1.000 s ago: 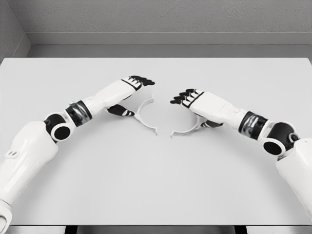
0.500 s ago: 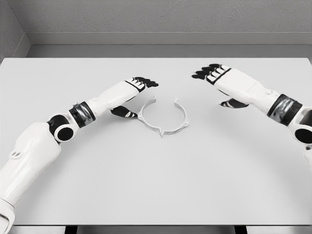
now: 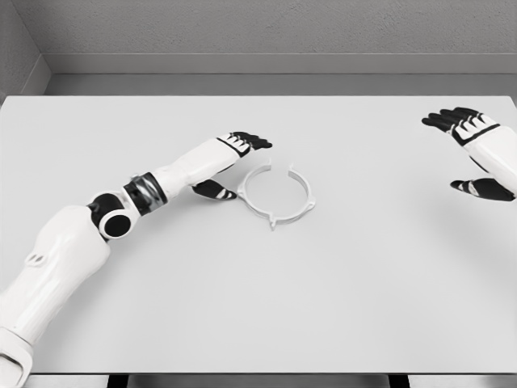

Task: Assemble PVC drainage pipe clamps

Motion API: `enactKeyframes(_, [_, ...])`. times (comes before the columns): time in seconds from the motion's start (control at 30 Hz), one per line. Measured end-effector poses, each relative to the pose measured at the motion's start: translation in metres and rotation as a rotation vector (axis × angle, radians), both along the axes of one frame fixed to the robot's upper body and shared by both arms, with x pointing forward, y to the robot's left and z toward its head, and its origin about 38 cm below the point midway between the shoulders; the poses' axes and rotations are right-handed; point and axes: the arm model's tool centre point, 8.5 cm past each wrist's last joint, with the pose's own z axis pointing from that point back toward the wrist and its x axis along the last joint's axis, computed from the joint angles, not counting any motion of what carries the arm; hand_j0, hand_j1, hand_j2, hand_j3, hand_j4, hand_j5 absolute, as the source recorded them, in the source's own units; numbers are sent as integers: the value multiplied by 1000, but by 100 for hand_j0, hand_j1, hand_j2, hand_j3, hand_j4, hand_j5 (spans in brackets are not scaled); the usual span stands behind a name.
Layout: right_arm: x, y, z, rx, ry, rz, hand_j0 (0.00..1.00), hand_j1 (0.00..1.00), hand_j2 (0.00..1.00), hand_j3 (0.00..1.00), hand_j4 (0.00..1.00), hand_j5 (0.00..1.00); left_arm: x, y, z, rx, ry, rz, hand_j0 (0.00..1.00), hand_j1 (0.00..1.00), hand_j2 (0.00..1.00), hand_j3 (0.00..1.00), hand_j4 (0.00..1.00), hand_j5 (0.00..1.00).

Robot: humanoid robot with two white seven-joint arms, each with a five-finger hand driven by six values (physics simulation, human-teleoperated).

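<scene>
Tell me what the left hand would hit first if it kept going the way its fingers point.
Probably nothing: the left hand points up-right, passing above the clamp ring over bare table, though depth is unclear.

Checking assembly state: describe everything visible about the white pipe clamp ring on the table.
The white plastic-looking pipe clamp ring lies flat near the middle of the pale grey table. Its two thin half-arcs meet in a near circle, with small tabs at the near joint and a slight gap at the far side. The left hand is at its left edge; contact cannot be told. The right hand is far off.
</scene>
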Motion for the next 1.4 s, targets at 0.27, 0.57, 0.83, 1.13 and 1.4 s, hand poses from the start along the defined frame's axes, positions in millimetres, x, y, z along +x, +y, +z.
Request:
enactKeyframes(0.27, [0,1,-1,5,0,2,100,100,100,100,100,100,-1,-6,1,-6,-3,-9,100,100,100,100,100,100])
enactKeyframes(0.57, [-1,1,-2,8,2,3,100,100,100,100,100,100,-2,-17,1,-18,-5,-24,100,100,100,100,100,100])
enactKeyframes(0.83, [-1,2,-2,8,1,4,100,100,100,100,100,100,-2,-18,2,-15,-9,-24,100,100,100,100,100,100])
enactKeyframes(1.13, [-1,2,-2,8,1,4,100,100,100,100,100,100,-4,-23,4,-18,-19,-38,100,100,100,100,100,100])
enactKeyframes(1.4, [-1,3,-1,8,-2,6,100,100,100,100,100,100,-5,-28,7,-26,-26,-46,100,100,100,100,100,100])
